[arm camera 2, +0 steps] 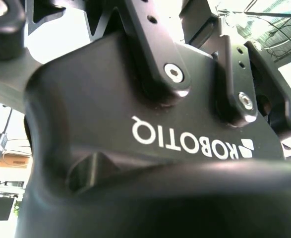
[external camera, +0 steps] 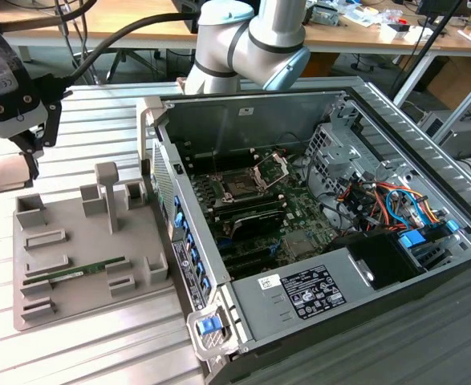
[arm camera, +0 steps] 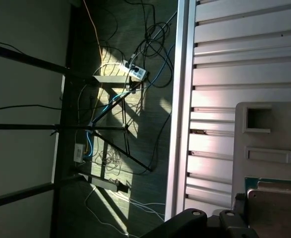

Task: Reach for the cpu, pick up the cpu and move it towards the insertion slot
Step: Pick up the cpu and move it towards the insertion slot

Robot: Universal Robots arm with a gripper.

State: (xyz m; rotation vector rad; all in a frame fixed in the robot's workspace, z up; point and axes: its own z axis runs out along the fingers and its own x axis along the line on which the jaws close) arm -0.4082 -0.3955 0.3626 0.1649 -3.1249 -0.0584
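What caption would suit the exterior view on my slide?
Open computer case, insertion slot exposed; the claw hangs at the exterior view's left, near a grey tray.

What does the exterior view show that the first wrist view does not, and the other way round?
Exterior view: the open computer case, the insertion slot inside it, the robot arm behind it. First wrist view: the floor with a power strip and loose cables. Both: the grey tray and the ribbed metal table.
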